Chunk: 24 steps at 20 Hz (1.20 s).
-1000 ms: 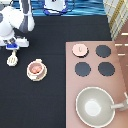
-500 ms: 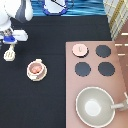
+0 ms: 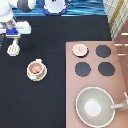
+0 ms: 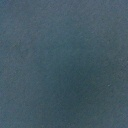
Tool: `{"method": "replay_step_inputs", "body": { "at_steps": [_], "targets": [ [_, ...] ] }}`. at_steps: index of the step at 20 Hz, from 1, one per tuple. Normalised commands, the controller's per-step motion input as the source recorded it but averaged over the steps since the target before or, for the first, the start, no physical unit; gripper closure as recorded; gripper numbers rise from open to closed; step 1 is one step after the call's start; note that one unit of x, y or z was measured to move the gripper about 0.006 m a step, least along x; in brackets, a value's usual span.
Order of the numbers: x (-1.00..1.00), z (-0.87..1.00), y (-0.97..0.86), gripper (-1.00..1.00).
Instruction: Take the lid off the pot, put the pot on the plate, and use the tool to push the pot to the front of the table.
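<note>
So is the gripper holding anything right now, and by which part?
The gripper at the exterior view's upper left appears to hold the tool by its handle end, head hanging down.

The lid [image 3: 79, 49], a pale-pink disc with a centre knob, lies flat on the stove at the frame's centre right. The pot [image 3: 36, 68], uncovered, reddish-brown inside, sits upright on the cream plate [image 3: 29, 73] at centre left on the black table [image 3: 50, 100]. The tool [image 3: 13, 48] is at upper left, head downward, directly below the gripper [image 3: 13, 36].
</note>
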Motion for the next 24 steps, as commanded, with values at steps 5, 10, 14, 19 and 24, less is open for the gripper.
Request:
{"method": "replay_step_inputs", "body": {
  "at_steps": [5, 10, 14, 19, 24],
  "targets": [
    [-0.51, 0.00, 0.74, 1.00],
    [-0.61, -0.17, 0.75, 1.00],
    [-0.63, -0.37, 0.78, 1.00],
    [-0.80, -0.61, 0.67, 1.00],
    [-0.67, -0.63, 0.19, 1.00]
  ]
}}
